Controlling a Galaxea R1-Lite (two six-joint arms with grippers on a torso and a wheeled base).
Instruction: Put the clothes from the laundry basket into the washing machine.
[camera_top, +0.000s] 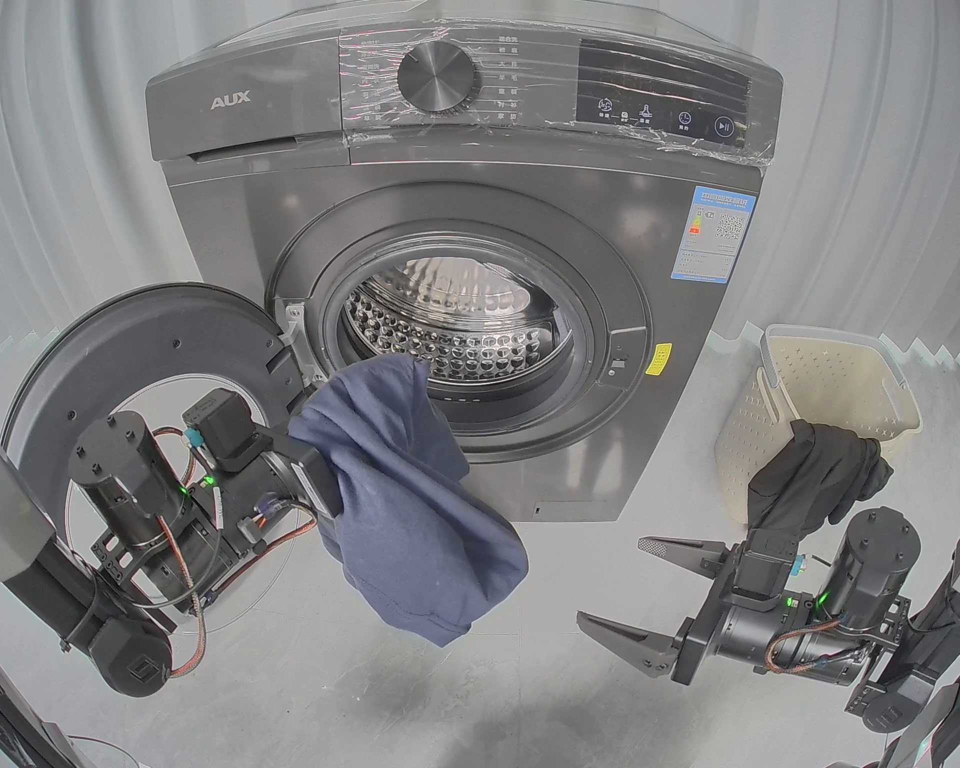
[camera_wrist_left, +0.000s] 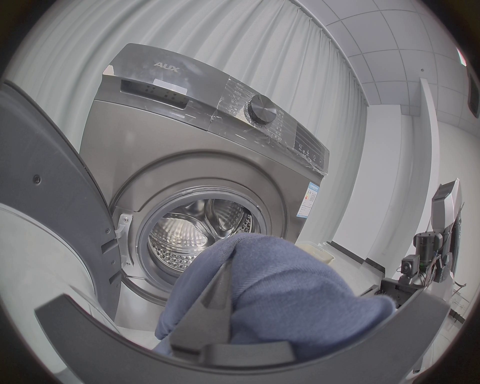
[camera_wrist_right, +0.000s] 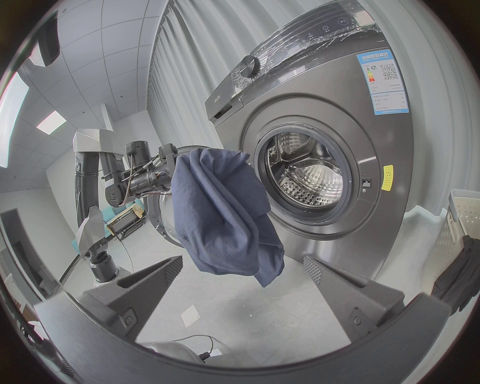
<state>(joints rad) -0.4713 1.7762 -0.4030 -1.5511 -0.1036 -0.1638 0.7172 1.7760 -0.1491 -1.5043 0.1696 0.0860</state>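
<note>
One blue garment (camera_top: 410, 500), seemingly light and floppy, hangs at centre frame, pinched by its bunched top in the left gripper (camera_top: 328, 490); the right gripper (camera_top: 650, 595), lower right, stands spread.

1. A short logo in pale letters (camera_top: 230, 101) stands on the drawer front (camera_top: 250, 115) of the washing machine (camera_top: 240, 225).
2. A blue-and-white label (camera_top: 712, 234) sits on its front; the print is too small to read.
3. A yellow sticker (camera_top: 658, 358) sits beside the door opening, unreadable.
4. 4 white icons (camera_top: 665, 115) are on the dark panel (camera_top: 660, 75).

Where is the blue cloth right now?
In the head view, the blue cloth hangs from the left gripper, left of middle, just in front of the mouth of the washing machine.
</note>
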